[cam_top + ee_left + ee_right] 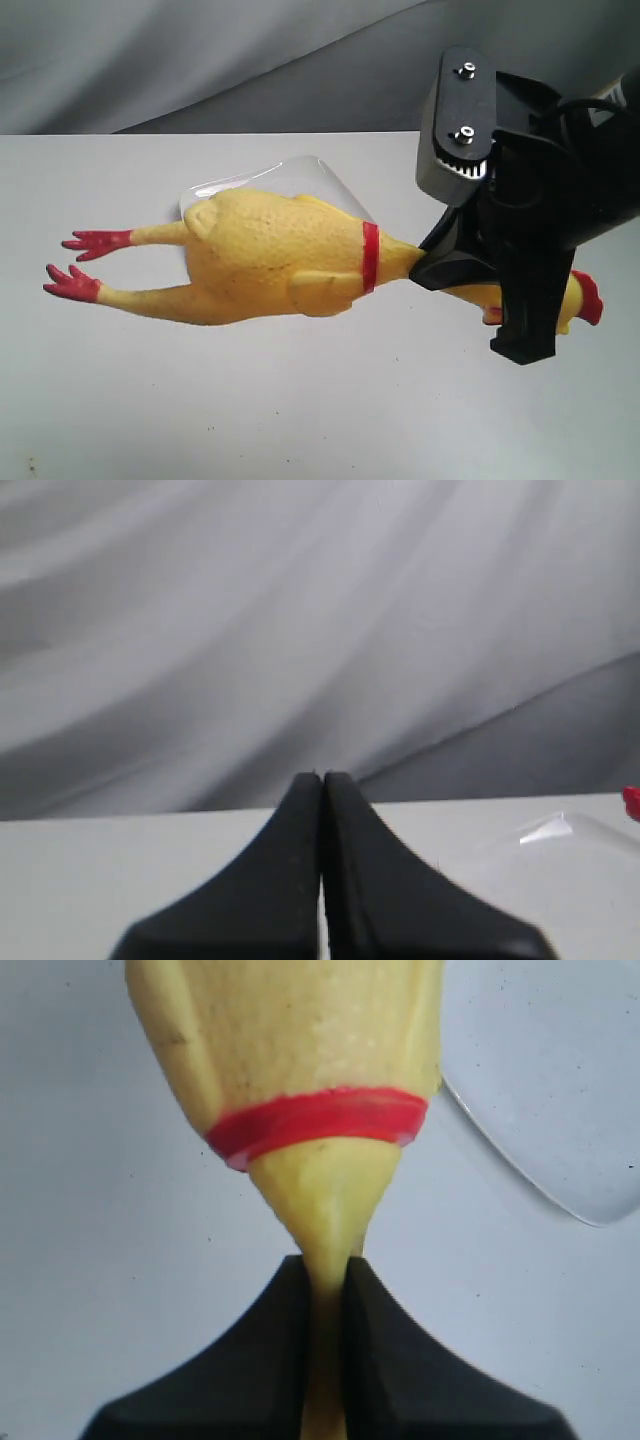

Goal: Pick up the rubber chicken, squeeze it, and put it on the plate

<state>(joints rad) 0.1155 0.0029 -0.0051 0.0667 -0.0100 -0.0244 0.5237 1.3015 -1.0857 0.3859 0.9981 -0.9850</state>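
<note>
The yellow rubber chicken [270, 255] stretches across the exterior view, red feet to the left and red comb at the far right. My right gripper [455, 265] is shut on its thin neck just past the red neck band [320, 1120], and the neck is pinched flat between the black fingers [275, 1360]. The clear plate [300, 172] shows only as a glossy corner behind the chicken's body; its rim also appears in the right wrist view [540, 1090]. My left gripper [322, 780] is shut and empty, and it is out of the exterior view.
A white table [300, 400] carries the plate. A grey draped cloth [200, 60] hangs behind its far edge. The right arm's black body [540, 180] covers the upper right of the exterior view.
</note>
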